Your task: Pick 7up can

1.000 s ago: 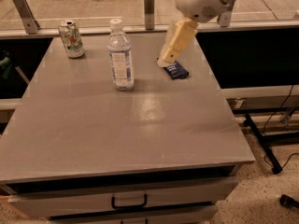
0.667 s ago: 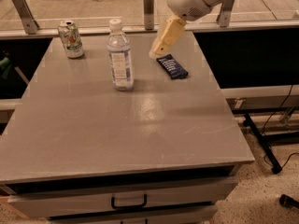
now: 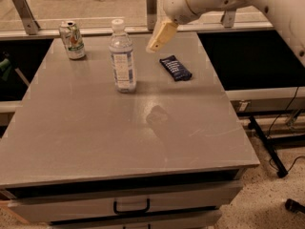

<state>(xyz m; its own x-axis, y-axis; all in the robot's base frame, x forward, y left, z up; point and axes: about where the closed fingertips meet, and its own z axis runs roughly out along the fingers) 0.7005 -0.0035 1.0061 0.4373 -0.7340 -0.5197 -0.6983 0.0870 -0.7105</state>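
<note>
The 7up can point(image 3: 72, 40) stands upright at the far left corner of the grey table point(image 3: 95, 132); it is silver-white with green and red markings. My gripper point(image 3: 161, 36) hangs from the white arm over the far middle of the table, well to the right of the can and apart from it, with the water bottle between them. It holds nothing that I can see.
A clear water bottle point(image 3: 122, 57) with a white cap stands right of the can. A flat dark blue snack packet point(image 3: 175, 67) lies right of the bottle, just below the gripper. A rail and glass panel run behind the table. A drawer with a handle point(image 3: 130, 207) is in front.
The arm and gripper have moved left across the far side of the table, from above the snack packet toward the bottle. The can, bottle and packet have not moved.
</note>
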